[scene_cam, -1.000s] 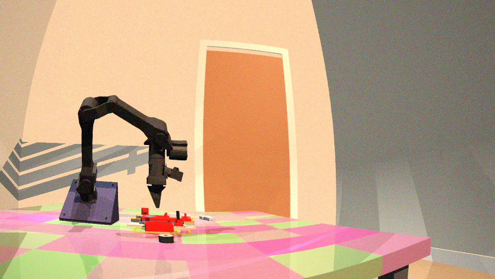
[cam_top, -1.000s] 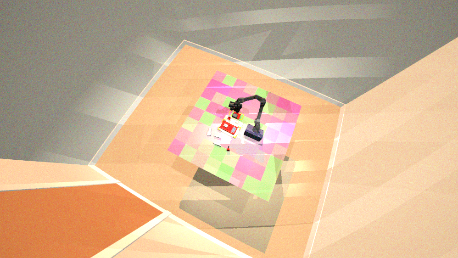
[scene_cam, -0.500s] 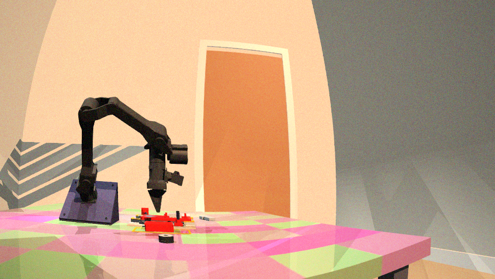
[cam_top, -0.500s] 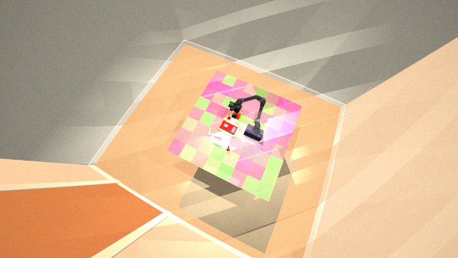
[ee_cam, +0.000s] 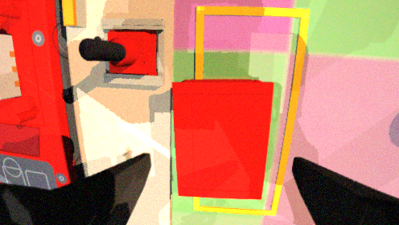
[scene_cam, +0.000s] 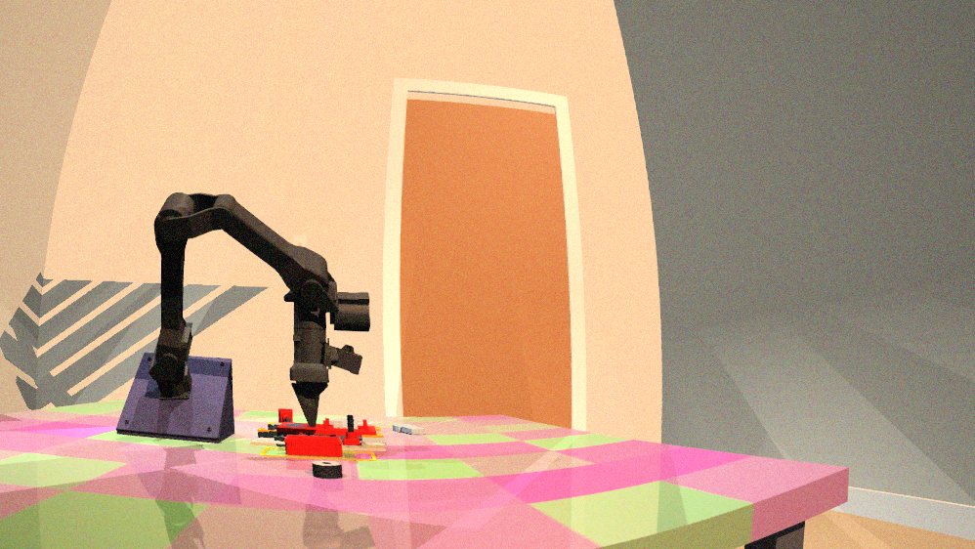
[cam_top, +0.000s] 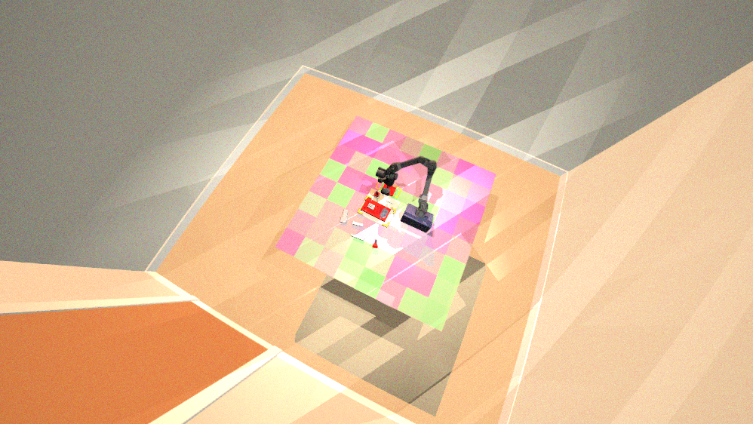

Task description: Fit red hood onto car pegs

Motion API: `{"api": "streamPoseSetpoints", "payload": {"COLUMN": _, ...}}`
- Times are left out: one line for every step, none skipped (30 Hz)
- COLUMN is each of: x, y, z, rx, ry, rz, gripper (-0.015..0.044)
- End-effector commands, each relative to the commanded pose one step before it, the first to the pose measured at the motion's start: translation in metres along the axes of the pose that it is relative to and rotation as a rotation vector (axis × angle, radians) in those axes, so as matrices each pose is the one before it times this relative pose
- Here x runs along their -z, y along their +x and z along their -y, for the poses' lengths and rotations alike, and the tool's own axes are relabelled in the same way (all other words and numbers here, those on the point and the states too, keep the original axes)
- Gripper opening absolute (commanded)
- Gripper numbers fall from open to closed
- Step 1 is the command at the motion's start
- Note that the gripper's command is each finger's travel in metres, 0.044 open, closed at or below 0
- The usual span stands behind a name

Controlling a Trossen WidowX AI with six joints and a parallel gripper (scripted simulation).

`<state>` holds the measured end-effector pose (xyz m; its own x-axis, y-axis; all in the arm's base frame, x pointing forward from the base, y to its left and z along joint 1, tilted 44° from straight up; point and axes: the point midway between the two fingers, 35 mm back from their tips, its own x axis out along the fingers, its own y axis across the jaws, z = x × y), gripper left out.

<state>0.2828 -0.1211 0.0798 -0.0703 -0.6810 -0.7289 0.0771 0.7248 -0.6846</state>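
Observation:
The red hood (ee_cam: 223, 141) (scene_cam: 314, 445) lies on the table, partly within a yellow outline (ee_cam: 296, 92) and over its left line in the wrist view. My gripper (ee_cam: 220, 161) (scene_cam: 313, 424) is open and empty, above the hood, with one fingertip to each side of it in the wrist view. The red car chassis (cam_top: 376, 209) (ee_cam: 50, 120) sits in its jig left of the hood in the wrist view. Its engine block (ee_cam: 8, 68) shows at the left edge of that view. Most pegs and the hood's corner holes cannot be made out.
A small red block with a black peg-like part (ee_cam: 102, 50) sits in a pale holder between chassis and hood. A black round part (scene_cam: 326, 469) lies near the hood. Pale pieces (cam_top: 344, 216) (scene_cam: 407, 429) and a small red part (cam_top: 375, 244) lie beyond the chassis.

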Motion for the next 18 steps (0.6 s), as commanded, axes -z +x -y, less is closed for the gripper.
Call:
{"api": "streamPoseSetpoints", "payload": {"x": 0.00049, "y": 0.00354, "z": 0.00036, "rx": 0.00578, "ry": -0.0041, "rz": -0.00047, "gripper": 0.0440}}
{"api": "streamPoseSetpoints", "payload": {"x": 0.00003, "y": 0.00093, "z": 0.00003, "rx": 0.00009, "ry": 0.0000, "rz": 0.00000, "gripper": 0.0440}}
{"api": "streamPoseSetpoints", "payload": {"x": 0.00004, "y": 0.00092, "z": 0.00002, "rx": 0.00009, "ry": 0.0000, "rz": 0.00000, "gripper": 0.0440}}
{"api": "streamPoseSetpoints", "payload": {"x": 0.00004, "y": 0.00092, "z": 0.00002, "rx": 0.00009, "ry": 0.0000, "rz": 0.00000, "gripper": 0.0440}}
{"api": "streamPoseSetpoints", "payload": {"x": 0.00005, "y": 0.00092, "z": 0.00002, "rx": 0.00010, "ry": 0.0000, "rz": 0.00000, "gripper": 0.0440}}
{"api": "streamPoseSetpoints", "payload": {"x": 0.00006, "y": 0.00092, "z": 0.00002, "rx": 0.00010, "ry": 0.0000, "rz": 0.00000, "gripper": 0.0440}}
{"api": "streamPoseSetpoints", "payload": {"x": 0.00006, "y": 0.00092, "z": 0.00002, "rx": 0.00011, "ry": 0.0000, "rz": 0.00000, "gripper": 0.0440}}
{"api": "streamPoseSetpoints", "payload": {"x": 0.00006, "y": 0.00092, "z": 0.00002, "rx": 0.00011, "ry": 0.0000, "rz": 0.00000, "gripper": 0.0440}}
{"api": "streamPoseSetpoints", "payload": {"x": 0.00007, "y": 0.00092, "z": 0.00001, "rx": 0.00012, "ry": 0.0000, "rz": -0.00001, "gripper": 0.0440}}
{"api": "streamPoseSetpoints", "payload": {"x": 0.00007, "y": 0.00092, "z": 0.00001, "rx": 0.00012, "ry": 0.0000, "rz": -0.00001, "gripper": 0.0440}}
{"api": "streamPoseSetpoints", "payload": {"x": 0.00008, "y": 0.00092, "z": 0.00001, "rx": 0.00013, "ry": 0.0000, "rz": -0.00001, "gripper": 0.0440}}
{"api": "streamPoseSetpoints", "payload": {"x": 0.00009, "y": 0.00092, "z": 0.00000, "rx": 0.00013, "ry": 0.0000, "rz": -0.00001, "gripper": 0.0440}}
{"api": "streamPoseSetpoints", "payload": {"x": 0.00009, "y": 0.00092, "z": 0.00000, "rx": 0.00013, "ry": 0.0000, "rz": -0.00001, "gripper": 0.0440}}
{"api": "streamPoseSetpoints", "payload": {"x": 0.00009, "y": 0.00092, "z": 0.00000, "rx": 0.00014, "ry": 0.0000, "rz": -0.00001, "gripper": 0.0440}}
{"api": "streamPoseSetpoints", "payload": {"x": 0.00010, "y": 0.00092, "z": 0.00000, "rx": 0.00014, "ry": 0.0000, "rz": -0.00001, "gripper": 0.0440}}
{"api": "streamPoseSetpoints", "payload": {"x": 0.00010, "y": 0.00091, "z": 0.00001, "rx": 0.00015, "ry": 0.0000, "rz": -0.00001, "gripper": 0.0440}}
{"api": "streamPoseSetpoints", "payload": {"x": 0.00010, "y": 0.00091, "z": 0.00001, "rx": 0.00015, "ry": 0.0000, "rz": -0.00001, "gripper": 0.0440}}
{"api": "streamPoseSetpoints", "payload": {"x": 0.00011, "y": 0.00091, "z": 0.00001, "rx": 0.00016, "ry": 0.0000, "rz": -0.00002, "gripper": 0.0440}}
